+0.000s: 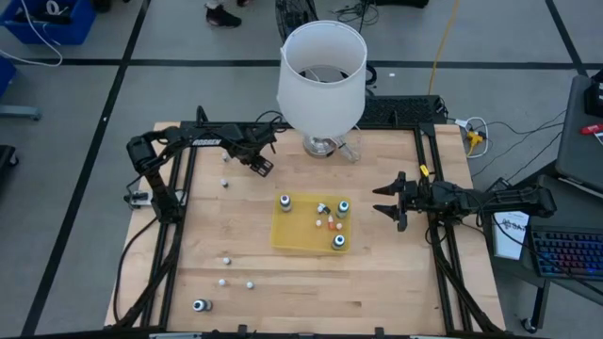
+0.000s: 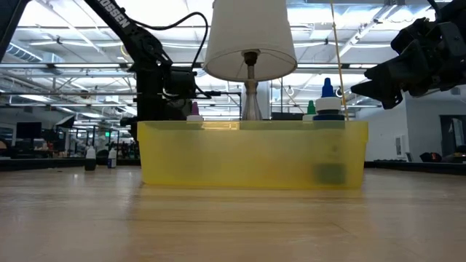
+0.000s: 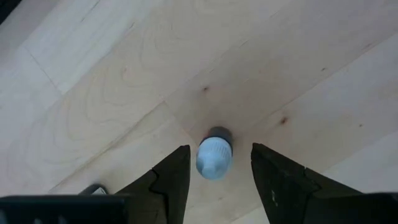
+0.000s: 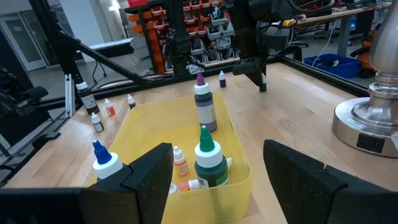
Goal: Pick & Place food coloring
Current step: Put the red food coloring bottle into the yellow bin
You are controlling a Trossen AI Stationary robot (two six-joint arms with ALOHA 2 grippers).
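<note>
"Which one was it going for?"

"A tiny dark food coloring bottle with a round pale-blue top (image 3: 214, 157). It stood on the light wooden table (image 1: 377, 273) a little left of centre, apart from the flat yellow plastic tray (image 1: 292, 240) where several others already sat. The left gripper (image 1: 261, 167) hung right over it, jaws released, one finger on each side with a gap showing on both."

"So, the pick?"

"I'd say so, just before the squeeze. Next it needed to pinch squarely, lift, and carry right to the tray. The right gripper (image 1: 379, 200) waited beside the tray's right edge, jaws spread, empty."
</note>
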